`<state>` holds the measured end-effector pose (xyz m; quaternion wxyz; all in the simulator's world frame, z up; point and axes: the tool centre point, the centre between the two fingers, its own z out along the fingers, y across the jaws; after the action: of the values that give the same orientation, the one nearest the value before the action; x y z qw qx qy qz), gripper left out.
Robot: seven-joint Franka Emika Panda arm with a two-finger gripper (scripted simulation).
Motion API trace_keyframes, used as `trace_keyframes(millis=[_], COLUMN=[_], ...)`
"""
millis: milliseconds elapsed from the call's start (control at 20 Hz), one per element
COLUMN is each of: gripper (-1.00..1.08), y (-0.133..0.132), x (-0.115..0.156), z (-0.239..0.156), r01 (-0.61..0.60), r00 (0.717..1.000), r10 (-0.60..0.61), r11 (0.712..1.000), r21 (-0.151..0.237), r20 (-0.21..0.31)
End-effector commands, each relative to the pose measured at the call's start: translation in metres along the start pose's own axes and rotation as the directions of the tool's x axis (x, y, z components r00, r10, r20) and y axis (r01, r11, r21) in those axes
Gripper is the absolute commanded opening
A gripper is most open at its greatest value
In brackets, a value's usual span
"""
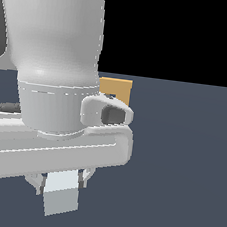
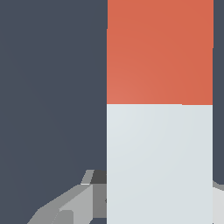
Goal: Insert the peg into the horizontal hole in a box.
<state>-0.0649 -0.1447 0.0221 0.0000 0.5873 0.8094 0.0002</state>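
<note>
Peg point(image 2: 159, 131): white shaft clenched between the jaws of the gripper point(image 1: 61, 182), orange end leading. Long axis runs outward from the gripper. Box point(image 1: 119, 89) stands beyond, half hidden behind the arm, apart from the peg.

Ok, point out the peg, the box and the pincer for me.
peg point(image 2: 159, 131): wrist view, white section below the orange end.
box point(image 1: 119, 88): exterior view, visible tan face.
pincer point(image 1: 61, 182): exterior view, between fingertips, around the peg.

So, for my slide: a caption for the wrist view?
Gripper closed on the peg, its orange end pointing away.
</note>
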Motion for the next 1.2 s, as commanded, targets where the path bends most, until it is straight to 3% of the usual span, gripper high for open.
trace_keyframes(millis=[0,550,1150], gripper=[-1.00,-1.00,-1.00], y=[0.000,0.006,0.030], x=[0.000,0.032,0.116], z=[0.000,-0.006,-0.022], r01=[0.000,-0.048,-0.177], r00=[1.000,0.999,0.984], r10=[0.000,0.048,0.177], r11=[1.000,0.999,0.984], r21=[0.000,0.000,0.000], r20=[0.000,0.000,0.000])
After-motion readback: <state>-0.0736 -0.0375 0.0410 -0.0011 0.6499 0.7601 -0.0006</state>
